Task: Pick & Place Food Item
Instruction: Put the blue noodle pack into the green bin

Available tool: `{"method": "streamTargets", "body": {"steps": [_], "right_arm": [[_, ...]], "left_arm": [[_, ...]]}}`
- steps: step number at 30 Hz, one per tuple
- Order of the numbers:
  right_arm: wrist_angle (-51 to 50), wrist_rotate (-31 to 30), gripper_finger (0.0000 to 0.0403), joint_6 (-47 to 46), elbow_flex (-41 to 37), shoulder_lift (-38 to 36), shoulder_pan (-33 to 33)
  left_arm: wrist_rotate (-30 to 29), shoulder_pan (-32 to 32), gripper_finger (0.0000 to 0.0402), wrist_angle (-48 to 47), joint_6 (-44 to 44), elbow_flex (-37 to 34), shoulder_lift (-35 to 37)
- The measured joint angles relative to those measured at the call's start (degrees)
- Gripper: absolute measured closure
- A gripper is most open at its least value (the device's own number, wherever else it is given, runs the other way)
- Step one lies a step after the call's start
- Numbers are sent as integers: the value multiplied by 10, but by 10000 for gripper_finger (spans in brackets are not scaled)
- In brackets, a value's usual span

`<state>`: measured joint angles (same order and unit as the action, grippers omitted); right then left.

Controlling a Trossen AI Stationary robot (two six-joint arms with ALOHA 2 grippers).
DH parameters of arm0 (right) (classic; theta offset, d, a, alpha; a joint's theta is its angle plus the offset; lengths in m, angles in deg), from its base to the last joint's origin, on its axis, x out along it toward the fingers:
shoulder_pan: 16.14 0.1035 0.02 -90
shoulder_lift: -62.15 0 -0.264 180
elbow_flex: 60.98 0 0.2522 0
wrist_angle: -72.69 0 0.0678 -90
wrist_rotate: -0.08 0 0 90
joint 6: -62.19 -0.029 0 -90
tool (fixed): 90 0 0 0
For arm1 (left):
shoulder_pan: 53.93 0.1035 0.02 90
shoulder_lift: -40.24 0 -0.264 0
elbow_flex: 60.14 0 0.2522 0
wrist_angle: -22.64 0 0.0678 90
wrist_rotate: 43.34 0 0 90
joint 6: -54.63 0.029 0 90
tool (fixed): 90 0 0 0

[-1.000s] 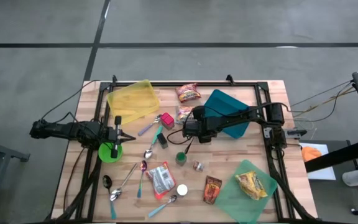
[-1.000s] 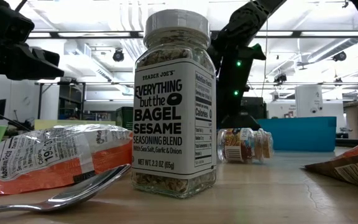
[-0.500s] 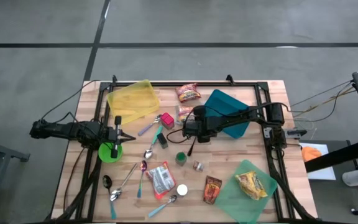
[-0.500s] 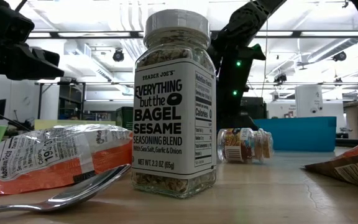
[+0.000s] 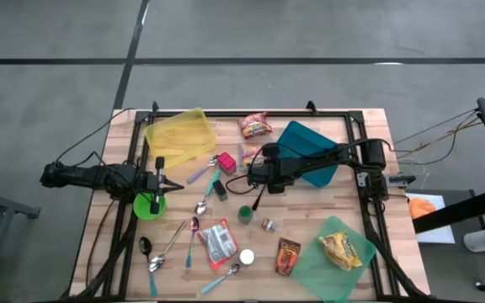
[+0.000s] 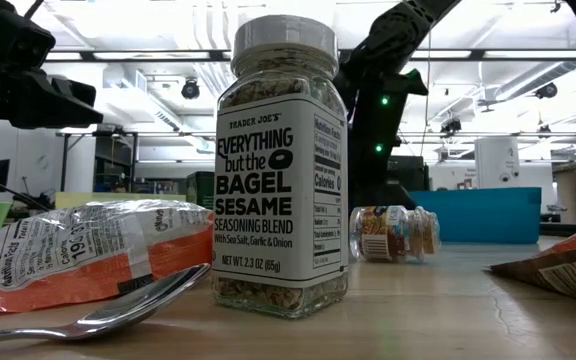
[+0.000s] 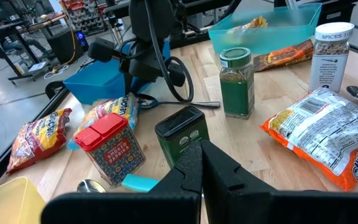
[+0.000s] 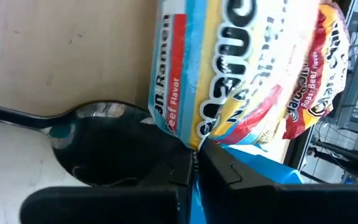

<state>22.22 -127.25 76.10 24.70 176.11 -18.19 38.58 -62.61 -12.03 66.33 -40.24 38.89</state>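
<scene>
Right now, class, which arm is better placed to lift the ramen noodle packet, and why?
The right. Its end effector is shut on the edge of the red, blue and yellow ramen noodle packet beside the teal tray. The left end effector is shut and empty, over the round green plate, well away.

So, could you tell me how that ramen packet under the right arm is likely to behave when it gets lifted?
The ramen packet looks crinkly, so it will probably flex and sag. The right hand has shut on its thin edge, so it may slip. It is likely light.
</scene>
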Motion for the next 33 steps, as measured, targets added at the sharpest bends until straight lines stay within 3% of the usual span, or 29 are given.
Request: {"method": "streamTargets", "body": {"steps": [17, 33], "right_arm": [[-16, -1, 392, -35, 0, -97, 30], [-91, -2, 392, -151, 0, -223, 122]], "left_arm": [[0, 0, 401, 0, 0, 0, 0], [0, 0, 401, 0, 0, 0, 0]]}}
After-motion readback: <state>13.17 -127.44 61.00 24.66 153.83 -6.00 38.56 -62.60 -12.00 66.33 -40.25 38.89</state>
